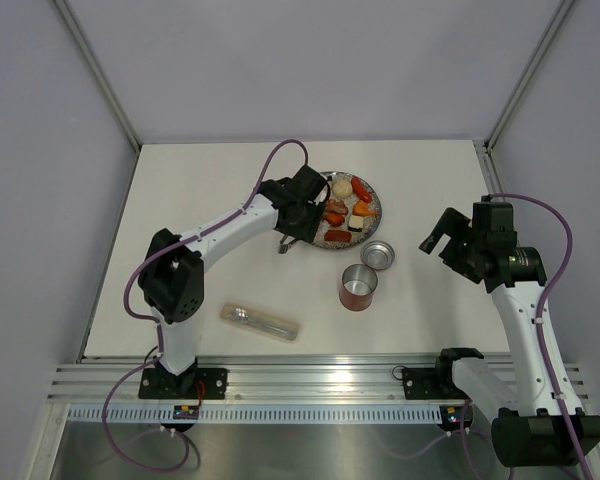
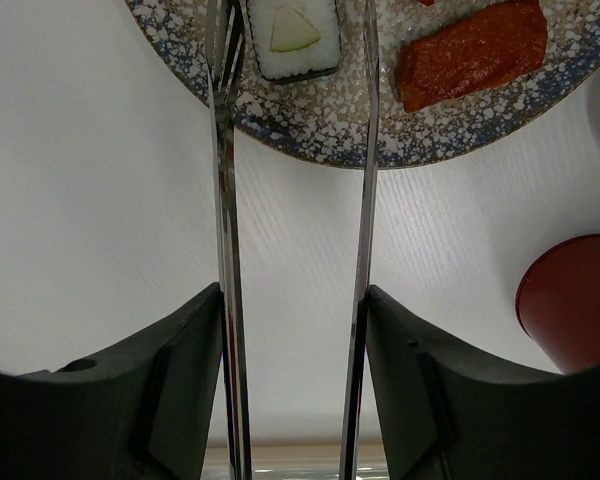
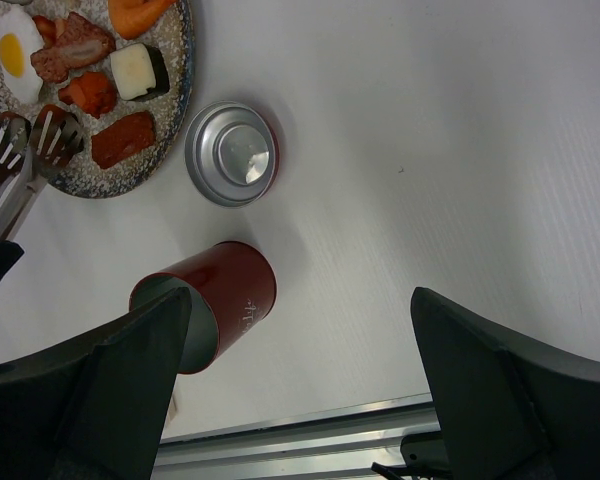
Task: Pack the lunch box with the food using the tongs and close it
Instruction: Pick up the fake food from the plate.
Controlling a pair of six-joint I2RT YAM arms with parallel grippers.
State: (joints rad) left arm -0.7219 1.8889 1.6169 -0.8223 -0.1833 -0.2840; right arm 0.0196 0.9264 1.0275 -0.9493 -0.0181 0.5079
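- Left pincer (image 2: 292,300): clamped on the tongs (image 2: 224,240), one finger outside each arm. The two arms stand apart.
- Tongs position: the arms reach over the 7 o'clock rim of the speckled plate (image 2: 380,135). In the left wrist view a sushi block (image 2: 293,35) lies between them, and a red slab (image 2: 470,55) lies just outside the right arm. The frame edge cuts off the tips, so it cannot be told whether they are down at the block's level.
- Right pincer (image 3: 300,295): fingers wide apart, holding nothing, hovering at 2 o'clock of the lunch box.
- Lunch box (image 1: 358,287): upright and open on the worktop (image 1: 200,200), at 6 o'clock of the plate. Its lid (image 1: 379,255) lies hollow side up at 1 o'clock of it, near but apart.
- Hazard, grip: a squeeze with the tips too high or off-centre is likely to tip the block or eject it across the plate.
- Hazard, tool: the arms are smooth metal, so a hard squeeze may let them twist within the fingers.
- Hazard, transfer: the lunch box mouth is narrow and nothing steadies it. A low approach may knock it over.
- Hazard, lid: it sits beside the plate-to-box path and may be struck.
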